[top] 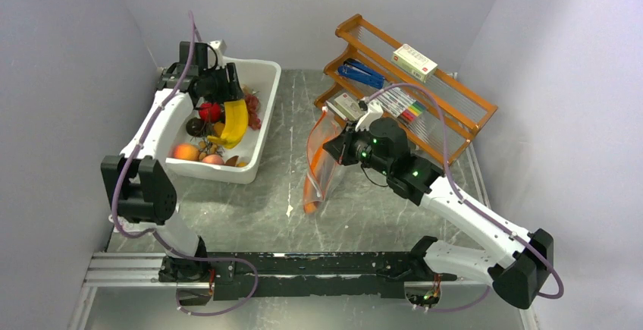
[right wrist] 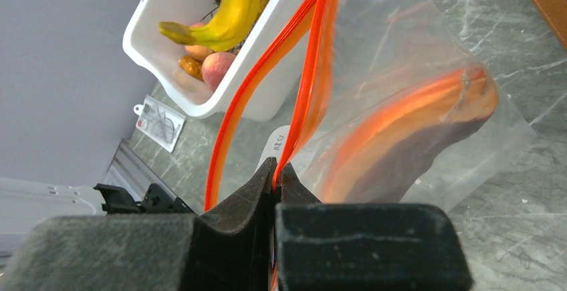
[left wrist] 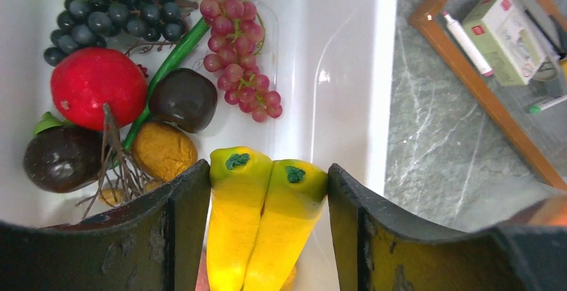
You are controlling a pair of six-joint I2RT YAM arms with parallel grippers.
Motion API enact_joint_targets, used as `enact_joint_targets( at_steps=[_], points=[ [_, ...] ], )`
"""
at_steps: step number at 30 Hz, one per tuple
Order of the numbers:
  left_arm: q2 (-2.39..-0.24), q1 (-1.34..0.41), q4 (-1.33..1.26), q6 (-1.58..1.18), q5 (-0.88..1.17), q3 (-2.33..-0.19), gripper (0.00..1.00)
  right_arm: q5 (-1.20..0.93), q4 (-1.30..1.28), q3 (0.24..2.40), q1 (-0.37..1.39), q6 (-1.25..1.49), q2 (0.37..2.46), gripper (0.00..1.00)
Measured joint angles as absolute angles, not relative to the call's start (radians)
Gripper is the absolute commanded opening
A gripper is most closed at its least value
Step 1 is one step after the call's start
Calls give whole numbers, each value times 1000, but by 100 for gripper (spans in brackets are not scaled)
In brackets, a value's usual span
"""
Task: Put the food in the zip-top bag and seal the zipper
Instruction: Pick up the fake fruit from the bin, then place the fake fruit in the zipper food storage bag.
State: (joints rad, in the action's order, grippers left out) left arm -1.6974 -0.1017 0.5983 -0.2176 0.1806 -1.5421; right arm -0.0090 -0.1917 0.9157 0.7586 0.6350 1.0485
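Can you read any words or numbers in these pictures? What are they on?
No text reads clearly.
Bag label: grey letters, too blurred.
Box: red marks, too small.
White card: print too small.

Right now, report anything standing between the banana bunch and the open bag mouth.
Only the white bin's bag-side wall: the left hand grips the banana bunch within the bin. The table between bin and zip-top bag shows nothing in the way. The right hand holds the bag's mouth open; a long orange-tan item lies deeper inside.
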Motion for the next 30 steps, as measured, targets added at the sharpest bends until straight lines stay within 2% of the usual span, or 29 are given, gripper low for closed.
enact_joint_targets(
  at_steps=[9,18,30],
  points=[
    [-1395,-102,600,-252,200,-1420,7,-78,-138,899,760,661,1085,0],
    [-1146,-102,605,-286,200,-1425,7,-91,-70,850,761,648,1043,0],
    [-992,-102,434,-496,545,-1342,7,-121,-28,845,761,682,1053,0]
  ],
)
